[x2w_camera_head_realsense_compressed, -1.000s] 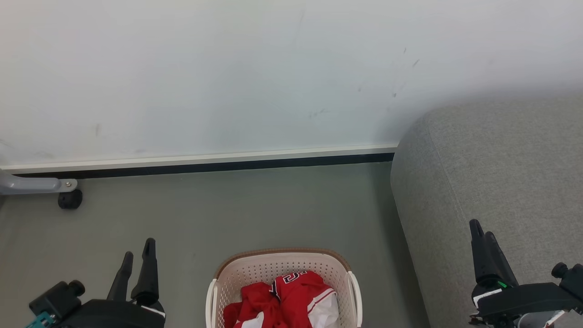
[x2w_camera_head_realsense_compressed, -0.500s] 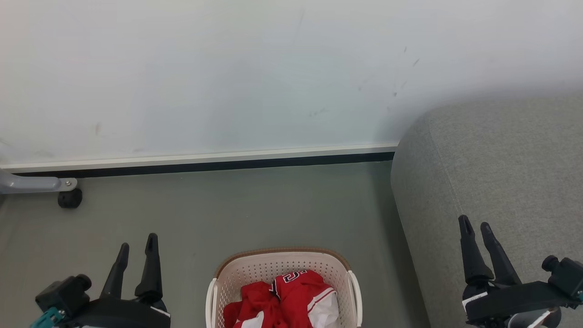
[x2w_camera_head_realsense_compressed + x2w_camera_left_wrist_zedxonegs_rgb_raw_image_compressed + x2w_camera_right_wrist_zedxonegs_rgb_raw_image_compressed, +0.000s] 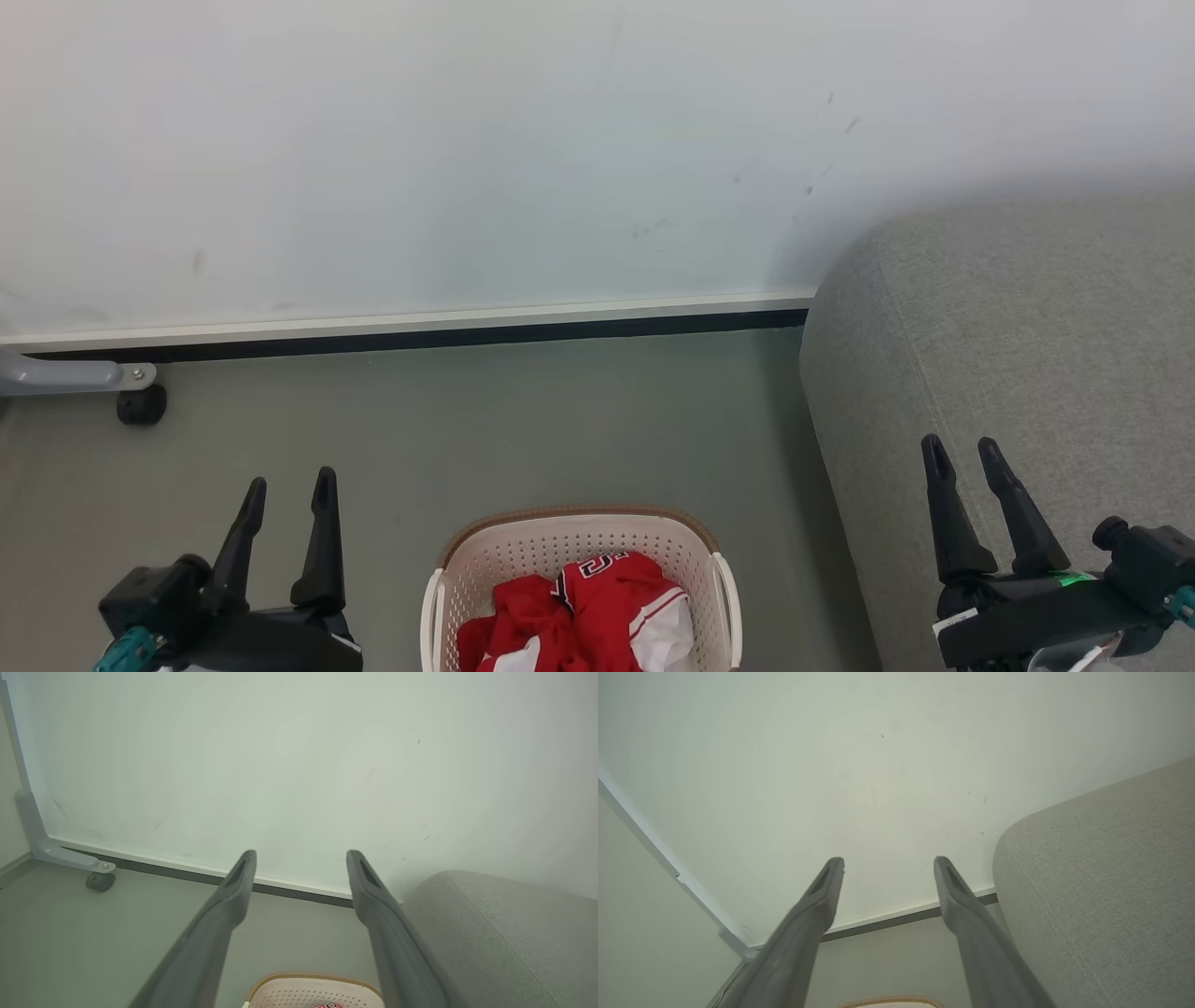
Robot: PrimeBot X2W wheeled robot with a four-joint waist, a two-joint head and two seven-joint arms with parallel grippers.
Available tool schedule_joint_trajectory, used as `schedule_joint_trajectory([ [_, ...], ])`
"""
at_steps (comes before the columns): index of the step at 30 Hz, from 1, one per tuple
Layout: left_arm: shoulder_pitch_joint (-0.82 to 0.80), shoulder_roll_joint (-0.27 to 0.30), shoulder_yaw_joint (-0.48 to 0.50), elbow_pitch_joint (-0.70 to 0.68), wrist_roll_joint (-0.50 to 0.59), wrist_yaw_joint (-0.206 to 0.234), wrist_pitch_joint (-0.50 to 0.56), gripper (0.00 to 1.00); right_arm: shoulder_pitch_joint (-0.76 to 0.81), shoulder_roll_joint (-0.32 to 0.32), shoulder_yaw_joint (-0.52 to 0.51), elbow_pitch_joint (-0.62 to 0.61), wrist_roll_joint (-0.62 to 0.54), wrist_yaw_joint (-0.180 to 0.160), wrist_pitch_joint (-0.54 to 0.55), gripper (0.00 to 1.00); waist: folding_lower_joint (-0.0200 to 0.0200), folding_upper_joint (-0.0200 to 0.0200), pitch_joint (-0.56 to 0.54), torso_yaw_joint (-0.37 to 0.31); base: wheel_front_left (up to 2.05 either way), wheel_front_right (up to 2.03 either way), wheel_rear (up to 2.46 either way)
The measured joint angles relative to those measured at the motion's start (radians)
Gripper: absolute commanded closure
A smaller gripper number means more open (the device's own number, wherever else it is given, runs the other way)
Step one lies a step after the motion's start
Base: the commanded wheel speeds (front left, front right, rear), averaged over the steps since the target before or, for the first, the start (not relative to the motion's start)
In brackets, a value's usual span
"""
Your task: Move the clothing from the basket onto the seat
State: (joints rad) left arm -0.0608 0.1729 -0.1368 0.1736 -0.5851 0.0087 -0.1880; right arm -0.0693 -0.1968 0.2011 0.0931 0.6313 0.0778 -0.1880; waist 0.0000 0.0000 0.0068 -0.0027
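You have the red-and-white soft sports clothing heaped in the cream perforated plastic basket, bottom centre. Grey fabric-upholstered seat at right. Left gripper lower left, right gripper lower right: both with fingers spread.

Basket and clothing are cut off by the head view's bottom edge (jersey lettering too small to read); seat exceeds the right edge.

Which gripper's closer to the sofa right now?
Right. In the head view the right gripper hangs against the sofa at its near edge. The left gripper is to the left of the basket, above the floor.
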Motion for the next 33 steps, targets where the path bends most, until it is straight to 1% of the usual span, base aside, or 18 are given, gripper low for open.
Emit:
schedule_joint_trajectory([
  [6,-0.001,0.007,-0.006,-0.008,0.074,0.000,-0.020,0.00,0.000,-0.011,0.012,-0.016,-0.073,-0.007,-0.022,0.00,0.0000,0.0000,0.000,-0.002,0.00,0.00,0.00],
  [7,-0.001,0.010,-0.008,-0.011,0.104,0.000,-0.027,0.00,0.000,-0.014,0.016,-0.019,-0.093,-0.007,-0.027,0.00,0.0000,0.0000,0.001,-0.003,0.00,0.00,0.00],
  [14,-0.003,0.015,-0.018,-0.019,0.184,0.002,-0.054,0.00,0.000,-0.025,0.029,-0.036,-0.182,-0.007,-0.053,0.00,0.0001,0.0000,0.002,-0.004,0.00,0.00,0.00],
  [15,-0.003,0.015,-0.018,-0.019,0.184,0.002,-0.054,0.00,0.000,-0.025,0.029,-0.036,-0.182,-0.007,-0.053,0.00,0.0001,0.0000,0.002,-0.004,0.00,0.00,0.00],
  [18,-0.005,0.017,-0.023,-0.023,0.228,0.002,-0.062,0.00,0.000,-0.027,0.034,-0.044,-0.214,-0.007,-0.062,0.00,0.0000,0.0000,0.003,-0.005,0.00,0.00,0.00],
  [33,-0.013,0.014,-0.013,-0.023,0.242,-0.001,-0.062,0.00,0.000,-0.021,0.018,-0.045,-0.235,-0.007,-0.062,0.00,0.0001,0.0000,0.008,-0.005,0.00,0.00,0.00],
])
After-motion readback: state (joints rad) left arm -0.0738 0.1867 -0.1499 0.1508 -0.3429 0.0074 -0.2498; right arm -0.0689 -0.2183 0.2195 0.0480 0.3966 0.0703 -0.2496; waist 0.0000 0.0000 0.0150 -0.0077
